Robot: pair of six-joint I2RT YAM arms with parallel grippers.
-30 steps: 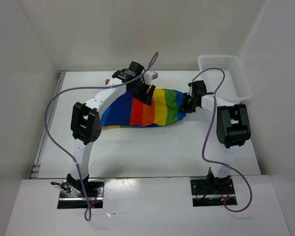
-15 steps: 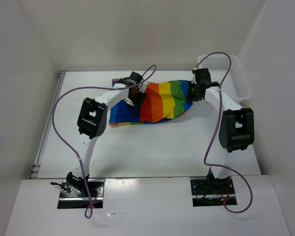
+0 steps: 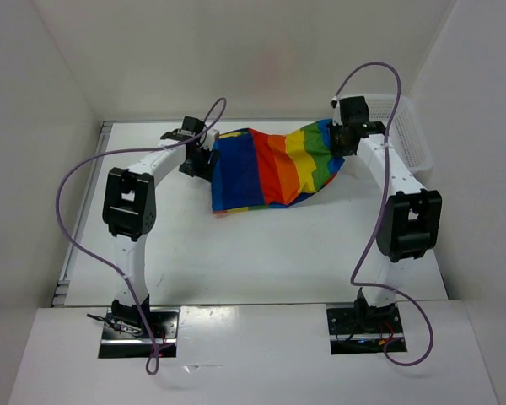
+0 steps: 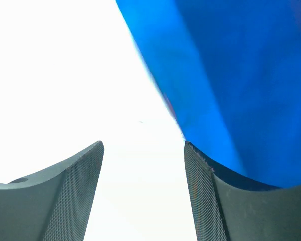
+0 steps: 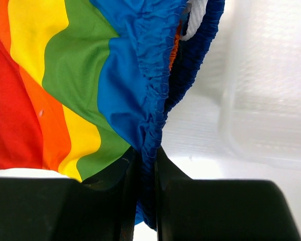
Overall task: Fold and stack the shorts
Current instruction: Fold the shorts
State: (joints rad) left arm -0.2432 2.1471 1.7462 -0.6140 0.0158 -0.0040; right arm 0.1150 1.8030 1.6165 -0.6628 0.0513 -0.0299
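Fingers (image 4: 72,201) of the left gripper (image 4: 143,150) are dark, moulded and finely cross-hatched on their inner faces. They stand well apart, with only the bare white table (image 3: 261,253) showing between them. Smooth blue cloth of the shorts (image 4: 241,75) runs just beyond and outside one fingertip; whether it touches that tip cannot be told. Fingers (image 5: 205,211) of the right gripper (image 5: 145,155) are matte black and blocky, and are pressed together on a gathered, elasticated blue band at the edge of the garment. The puckered band rises from the narrow slit between them, and a white drawstring cord shows at its far end. The shorts are soft, thin fabric in wide wavy stripes of blue, red, orange, yellow and green, creased into shallow folds. In the top view they span from the right gripper's fingers across to a point just beside the left gripper's fingers, the blue end toward the left and the green and blue end at the clamp. A white mesh plastic basket (image 3: 409,135) with perforated walls stands just beyond the right fingers on their outer side.
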